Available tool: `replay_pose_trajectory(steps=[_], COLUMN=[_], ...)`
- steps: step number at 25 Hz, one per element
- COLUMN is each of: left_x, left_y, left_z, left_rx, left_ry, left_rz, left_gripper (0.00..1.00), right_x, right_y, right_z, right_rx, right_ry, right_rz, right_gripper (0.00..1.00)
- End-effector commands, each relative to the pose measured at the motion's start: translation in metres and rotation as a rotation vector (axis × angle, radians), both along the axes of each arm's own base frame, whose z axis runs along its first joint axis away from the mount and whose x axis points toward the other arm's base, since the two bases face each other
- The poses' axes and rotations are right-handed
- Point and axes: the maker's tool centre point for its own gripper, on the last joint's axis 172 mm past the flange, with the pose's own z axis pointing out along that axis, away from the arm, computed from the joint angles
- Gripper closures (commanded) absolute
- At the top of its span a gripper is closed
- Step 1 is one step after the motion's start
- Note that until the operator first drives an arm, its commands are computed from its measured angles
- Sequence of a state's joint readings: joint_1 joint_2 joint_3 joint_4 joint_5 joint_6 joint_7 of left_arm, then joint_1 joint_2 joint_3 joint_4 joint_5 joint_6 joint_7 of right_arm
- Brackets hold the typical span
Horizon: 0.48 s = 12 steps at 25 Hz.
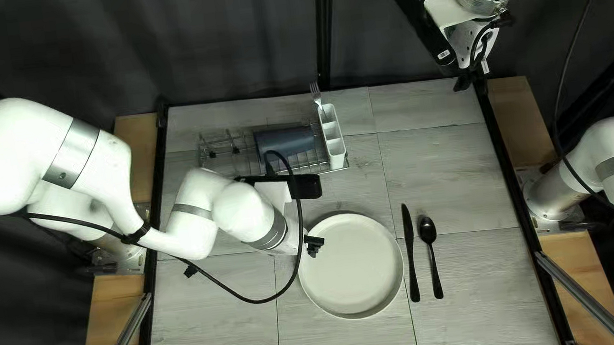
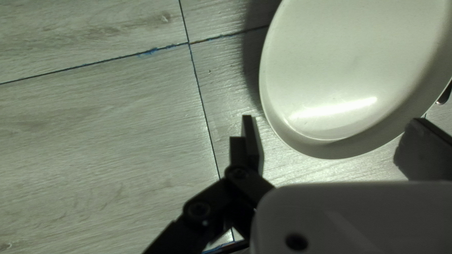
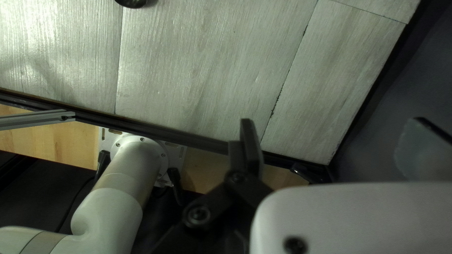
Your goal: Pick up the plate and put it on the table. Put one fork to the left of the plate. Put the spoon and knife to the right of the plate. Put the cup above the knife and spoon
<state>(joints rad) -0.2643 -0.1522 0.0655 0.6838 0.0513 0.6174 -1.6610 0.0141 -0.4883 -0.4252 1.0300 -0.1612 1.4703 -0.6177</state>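
My left gripper (image 1: 314,245) is over the left rim of the white plate (image 1: 351,266); in the left wrist view the left gripper (image 2: 329,141) stands open, the plate (image 2: 348,80) ahead of it, untouched as far as I can tell. My right gripper (image 1: 468,81) hangs at the table's far right corner; in the right wrist view the right gripper (image 3: 329,143) is open with nothing between its fingers. Right of the plate lie a black knife (image 1: 410,253) and a black spoon (image 1: 431,255). A fork (image 1: 317,96) stands in the rack's white holder, beside a blue-grey cup (image 1: 292,141) lying in the rack.
The wire dish rack (image 1: 228,157) with its white holder (image 1: 333,137) stands toward the table's far edge. My left forearm crosses the table's left side, its black cable (image 1: 256,301) looping down near the plate. Black rails (image 1: 514,195) run along the table's sides.
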Motion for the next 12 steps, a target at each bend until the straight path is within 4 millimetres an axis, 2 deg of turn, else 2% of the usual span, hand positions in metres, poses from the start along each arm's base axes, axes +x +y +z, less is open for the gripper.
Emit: replay_pose_trajectory(steps=[1,2,12], left_x=[-0.0036,-0.0036,-0.0048], left_y=[0.0372,0.0396,0.0412], left_z=[0.0346,0.0342,0.0326], left_rx=[0.025,0.030,0.021], left_ry=[0.015,0.015,0.013], left_rz=[-0.339,-0.383,-0.374], left_gripper=[0.00,0.00,0.00], right_x=[0.0000,0.0000,0.0000], right_y=[0.0000,0.0000,0.0000], right_z=[0.0000,0.0000,0.0000], right_rx=[0.000,0.000,0.000], right_ry=[0.000,0.000,0.000], right_rz=[0.000,0.000,0.000], right_gripper=[0.00,0.00,0.00])
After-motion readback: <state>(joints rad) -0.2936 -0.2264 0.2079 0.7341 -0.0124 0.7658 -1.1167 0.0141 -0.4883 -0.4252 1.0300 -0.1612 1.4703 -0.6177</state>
